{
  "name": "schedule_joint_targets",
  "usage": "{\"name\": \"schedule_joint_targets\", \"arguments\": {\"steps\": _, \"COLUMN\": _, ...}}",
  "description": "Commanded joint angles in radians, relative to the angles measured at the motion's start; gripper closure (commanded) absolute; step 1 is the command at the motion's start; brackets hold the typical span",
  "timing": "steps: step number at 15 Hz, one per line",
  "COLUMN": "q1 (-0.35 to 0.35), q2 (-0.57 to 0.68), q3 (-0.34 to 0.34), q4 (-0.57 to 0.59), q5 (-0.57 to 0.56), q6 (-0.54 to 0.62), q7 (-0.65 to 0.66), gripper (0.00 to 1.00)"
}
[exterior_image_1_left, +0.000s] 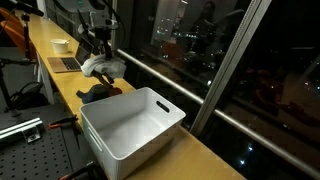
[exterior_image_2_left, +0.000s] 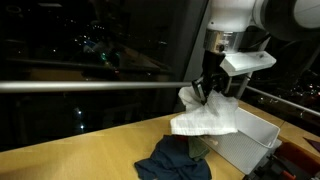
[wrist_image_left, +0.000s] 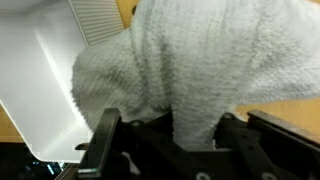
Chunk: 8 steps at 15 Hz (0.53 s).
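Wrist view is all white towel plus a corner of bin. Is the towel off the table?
Observer: Yes. In an exterior view the white towel hangs from the gripper, clear of the table.
Operator: Anything under it?
Observer: A dark cloth lies crumpled on the table, just below the towel.
Operator: Bin contents?
Observer: Nothing shows inside the white bin in an exterior view.

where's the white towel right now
In both exterior views the white towel hangs from the pincer above the wooden counter, just over the dark cloth and beside the white bin.
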Motion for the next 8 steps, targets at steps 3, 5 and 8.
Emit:
{"name": "schedule_joint_targets", "arguments": {"steps": 3, "q1": -0.041, "q2": -0.044, "q3": -0.045, "q4": -0.088, "q5": 0.044, "q6": 0.069, "q7": -0.053, "gripper": 0.31}}
{"name": "schedule_joint_targets", "arguments": {"steps": 5, "q1": -0.071, "q2": -0.076, "q3": -0.060, "q4": -0.154, "q5": 0.074, "q6": 0.130, "q7": -0.065, "gripper": 0.18}}
{"name": "schedule_joint_targets", "arguments": {"steps": 8, "q1": -0.110, "q2": -0.111, "q3": -0.077, "q4": -0.244, "q5": 0.123, "q6": 0.222, "q7": -0.090, "gripper": 0.00}}
